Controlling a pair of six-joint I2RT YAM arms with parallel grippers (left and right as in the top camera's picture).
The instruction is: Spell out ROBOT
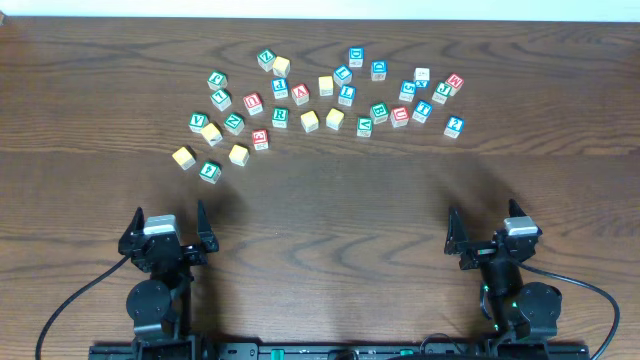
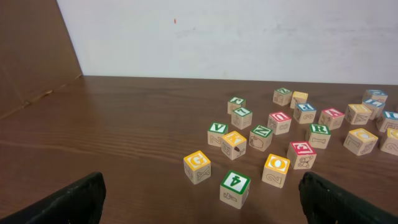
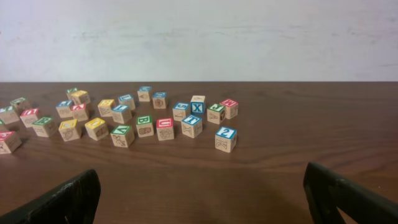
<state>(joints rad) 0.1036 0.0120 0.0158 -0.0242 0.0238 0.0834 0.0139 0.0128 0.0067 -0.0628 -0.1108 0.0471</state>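
Several wooden letter and number blocks lie scattered across the far half of the table. In the left wrist view a green R block (image 2: 319, 135), a yellow O block (image 2: 276, 169), a red E block (image 2: 302, 154), a yellow G block (image 2: 197, 166) and a green 4 block (image 2: 235, 188) show. The R (image 1: 281, 117) and the O (image 1: 238, 154) also show from overhead. A green B block (image 3: 144, 124) shows in the right wrist view. My left gripper (image 1: 170, 216) is open and empty near the front left. My right gripper (image 1: 485, 222) is open and empty near the front right.
A blue 2 block (image 3: 226, 138) is the block nearest my right gripper, well ahead of it. A blue X block (image 3: 198, 107) sits further back. A brown panel (image 2: 31, 56) stands at the table's left side. The blocks lie in a loose band (image 1: 330, 95).
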